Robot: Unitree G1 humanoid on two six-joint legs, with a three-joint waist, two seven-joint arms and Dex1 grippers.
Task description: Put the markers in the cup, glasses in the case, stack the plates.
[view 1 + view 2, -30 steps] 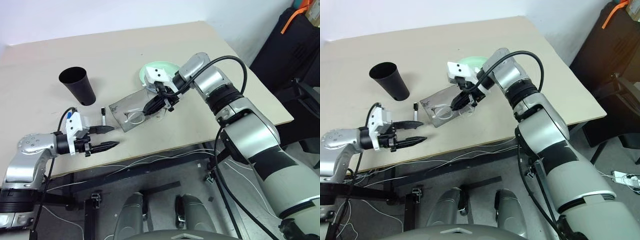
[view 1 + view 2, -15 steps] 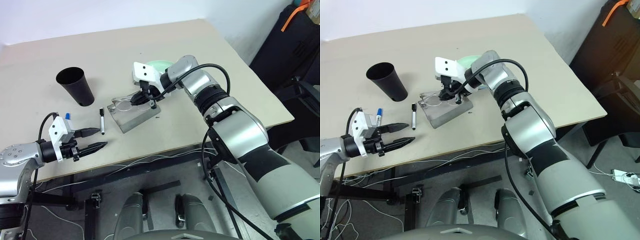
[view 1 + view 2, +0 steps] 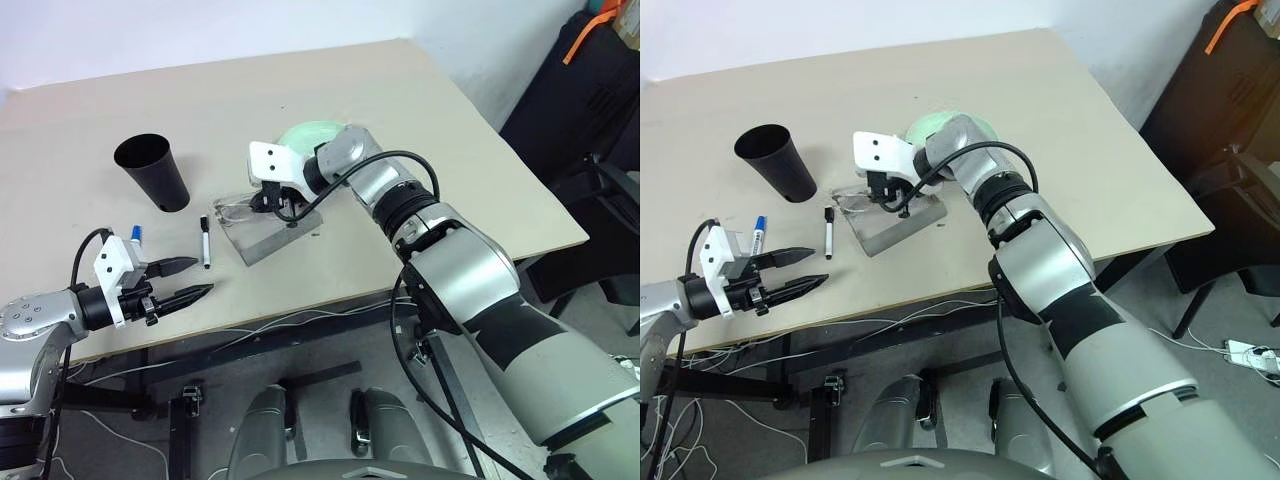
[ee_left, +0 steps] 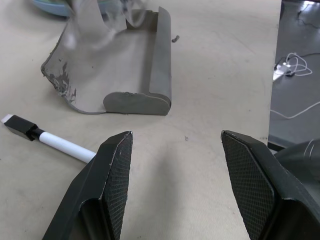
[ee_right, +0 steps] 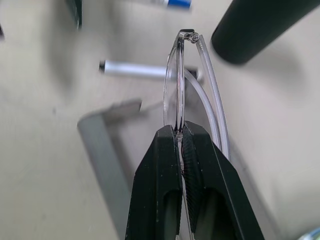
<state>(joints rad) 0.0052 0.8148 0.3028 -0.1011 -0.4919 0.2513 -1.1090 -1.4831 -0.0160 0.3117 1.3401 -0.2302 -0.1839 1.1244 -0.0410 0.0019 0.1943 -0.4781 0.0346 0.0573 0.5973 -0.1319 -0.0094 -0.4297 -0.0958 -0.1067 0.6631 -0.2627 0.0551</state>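
At the desk's near edge the left gripper (image 3: 190, 279) hovered with fingers spread and empty, the white marker (image 3: 204, 242) and blue-capped marker (image 3: 135, 234) lay just beyond, and further in the right gripper (image 5: 181, 134) pinched the glasses (image 5: 192, 90) above the open grey case (image 3: 268, 228), with the black cup (image 3: 155, 171) toward the far-left corner.

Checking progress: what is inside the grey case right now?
The case looks empty; the glasses hang above it in the shut right end effector. Its far end is hidden.
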